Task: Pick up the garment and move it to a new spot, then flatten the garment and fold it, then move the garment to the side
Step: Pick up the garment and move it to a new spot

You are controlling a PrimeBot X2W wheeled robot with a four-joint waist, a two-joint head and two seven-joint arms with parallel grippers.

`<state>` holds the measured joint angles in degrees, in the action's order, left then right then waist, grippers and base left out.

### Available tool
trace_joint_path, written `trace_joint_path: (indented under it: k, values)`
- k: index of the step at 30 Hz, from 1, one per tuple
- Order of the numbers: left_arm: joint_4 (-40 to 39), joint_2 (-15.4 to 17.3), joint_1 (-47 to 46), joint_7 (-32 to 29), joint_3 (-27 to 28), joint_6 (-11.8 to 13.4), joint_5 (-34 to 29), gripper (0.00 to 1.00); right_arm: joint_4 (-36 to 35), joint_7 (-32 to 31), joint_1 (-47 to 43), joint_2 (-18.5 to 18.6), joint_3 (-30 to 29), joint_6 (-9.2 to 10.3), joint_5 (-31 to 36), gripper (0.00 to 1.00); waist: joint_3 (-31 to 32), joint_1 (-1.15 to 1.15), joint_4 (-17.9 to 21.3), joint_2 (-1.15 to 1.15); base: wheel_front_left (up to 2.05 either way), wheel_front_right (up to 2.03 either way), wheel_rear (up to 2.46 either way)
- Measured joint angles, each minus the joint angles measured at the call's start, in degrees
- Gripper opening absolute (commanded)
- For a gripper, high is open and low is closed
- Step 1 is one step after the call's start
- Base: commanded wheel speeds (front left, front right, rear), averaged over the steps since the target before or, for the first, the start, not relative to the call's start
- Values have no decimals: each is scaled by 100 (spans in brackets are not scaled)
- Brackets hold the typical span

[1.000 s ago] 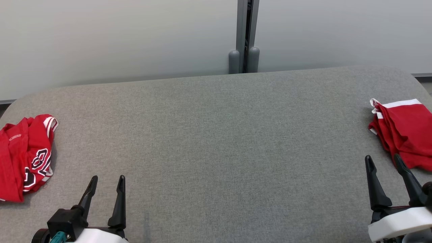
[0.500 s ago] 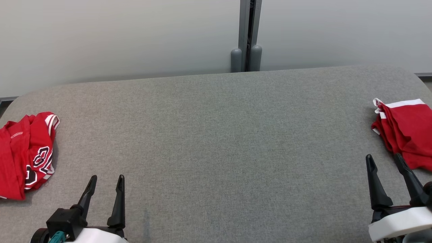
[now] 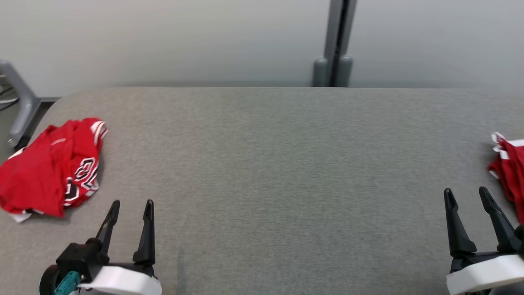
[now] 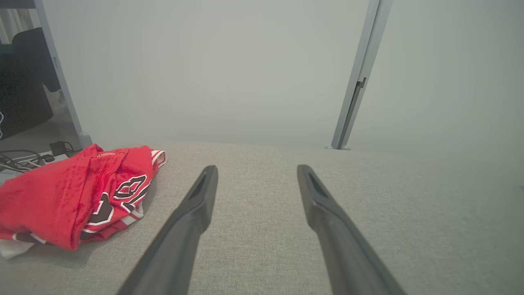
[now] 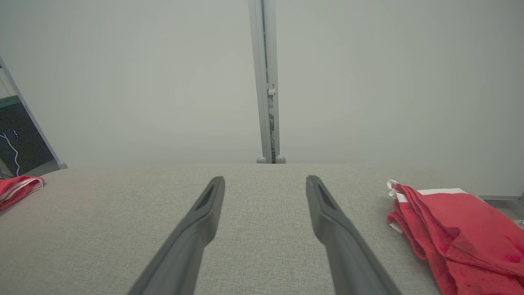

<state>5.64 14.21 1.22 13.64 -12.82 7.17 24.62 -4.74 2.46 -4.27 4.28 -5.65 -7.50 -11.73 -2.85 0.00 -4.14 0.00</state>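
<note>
Left gripper [image 3: 133, 203] sits at the lower left of the head view with its two dark fingers spread and empty, well above the grey padded table [image 3: 266, 164]. The right gripper [image 3: 465, 190] sits at the lower right, likewise spread and holding nothing. A crumpled jersey [image 3: 53, 168], red with white trim and a dark number, lies heaped near the table's left end, just beyond and to the left of the left gripper and not touching it. A folded red garment [image 3: 509, 172] lies at the far right edge, near the right gripper's outer finger; contact cannot be confirmed. The wide middle of the table is bare, probably kept as working space for flattening and folding. In the left wrist view the fingers point past the crumpled jersey, which lies to their left, so the arm is not yet lined up on it. In the right wrist view the folded red garment lies to the right of the open fingers in neat layers, which suggests a finished piece set aside. In the inspector's judgement the crumpled jersey is the item in hand, the pick-up has not begun, and the left arm is the better placed for it.
</note>
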Motion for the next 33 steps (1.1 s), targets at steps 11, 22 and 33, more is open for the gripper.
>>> trace_joint_path:
  k: [11,22,33]
  values:
    - [176,-63,-286,52,-36,-45,4,100,-197,-114,55,-3,307,0,44,100,-65,0,-1070,0,0,0,0]
    - [256,-60,-286,101,0,-48,10,100,-247,-229,47,24,420,0,129,100,-37,0,-1843,0,0,0,0]
    - [291,-93,-296,119,47,-49,-1,100,-347,-304,41,92,414,0,189,100,-111,0,-1930,0,0,0,0]
